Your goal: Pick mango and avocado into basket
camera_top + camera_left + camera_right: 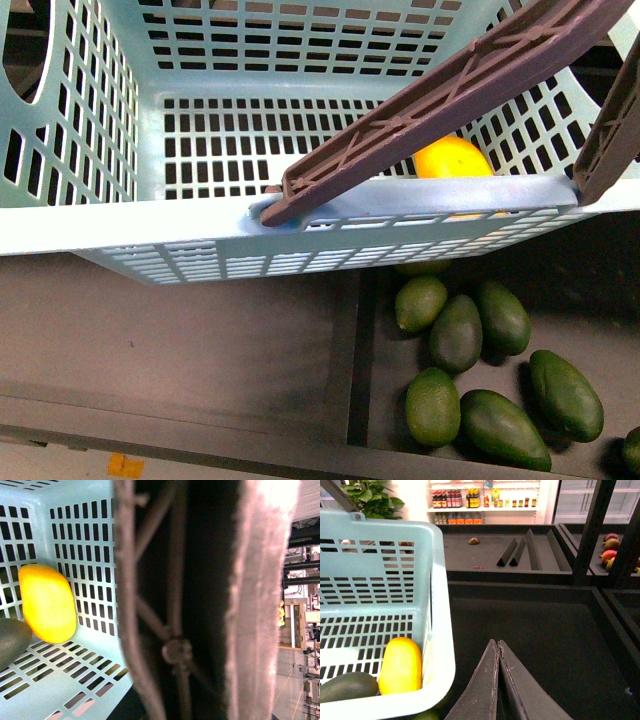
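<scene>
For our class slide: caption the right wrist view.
Mango and avocado in the basket, shut right end effector outside.

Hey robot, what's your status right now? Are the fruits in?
Right gripper shut, empty, outside the basket. Left gripper not visible. Mango and avocado both lying side by side in basket. Brown handle crosses the front view; nothing blocking.

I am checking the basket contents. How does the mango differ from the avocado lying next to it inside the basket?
The mango is bright yellow-orange; the avocado beside it is dark green. The mango shows almost whole in the right wrist view, while the avocado is cut off by the basket rim and the picture edge. In the front view only the mango appears, behind the rim. Both are smooth and lie side by side on the slotted basket floor.
</scene>
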`<state>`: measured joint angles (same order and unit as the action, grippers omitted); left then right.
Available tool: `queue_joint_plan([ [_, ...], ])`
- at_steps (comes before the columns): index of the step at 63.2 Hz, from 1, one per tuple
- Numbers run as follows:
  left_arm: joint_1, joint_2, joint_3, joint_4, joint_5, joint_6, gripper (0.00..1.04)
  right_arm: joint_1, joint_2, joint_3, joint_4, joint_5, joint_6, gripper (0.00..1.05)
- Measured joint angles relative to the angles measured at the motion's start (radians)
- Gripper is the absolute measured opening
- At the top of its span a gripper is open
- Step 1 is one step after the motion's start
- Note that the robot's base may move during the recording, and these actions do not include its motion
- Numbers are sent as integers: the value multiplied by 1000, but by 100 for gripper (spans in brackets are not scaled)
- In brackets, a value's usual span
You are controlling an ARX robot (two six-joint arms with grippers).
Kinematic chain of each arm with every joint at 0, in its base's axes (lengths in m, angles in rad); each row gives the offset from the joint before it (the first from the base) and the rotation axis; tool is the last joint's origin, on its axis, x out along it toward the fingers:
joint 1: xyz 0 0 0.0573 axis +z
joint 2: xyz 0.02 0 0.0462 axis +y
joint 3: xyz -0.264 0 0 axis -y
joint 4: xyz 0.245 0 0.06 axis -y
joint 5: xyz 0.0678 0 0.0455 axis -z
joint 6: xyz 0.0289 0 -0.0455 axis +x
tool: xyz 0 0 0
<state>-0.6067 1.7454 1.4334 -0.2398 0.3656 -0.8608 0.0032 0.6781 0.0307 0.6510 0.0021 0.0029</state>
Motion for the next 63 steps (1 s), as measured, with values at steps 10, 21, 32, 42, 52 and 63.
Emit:
queue_joint_plan([
  [10,0,0,0,0,1,-1,13,-1,-102,-13,-87,-2,0,2],
  [21,0,0,0,0,2,-2,13,-2,-201,-13,-180,-2,0,2],
  [32,0,0,0,0,1,-1,13,-2,-284,-13,-258,-2,0,2],
  [42,0,0,0,0,1,-1,13,-2,-350,-13,-323,-2,0,2],
  [52,0,0,0,0,2,-1,13,-2,-403,-13,-375,-2,0,2],
  [63,0,0,0,0,1,-1,13,-2,-470,-13,-442,-2,0,2],
])
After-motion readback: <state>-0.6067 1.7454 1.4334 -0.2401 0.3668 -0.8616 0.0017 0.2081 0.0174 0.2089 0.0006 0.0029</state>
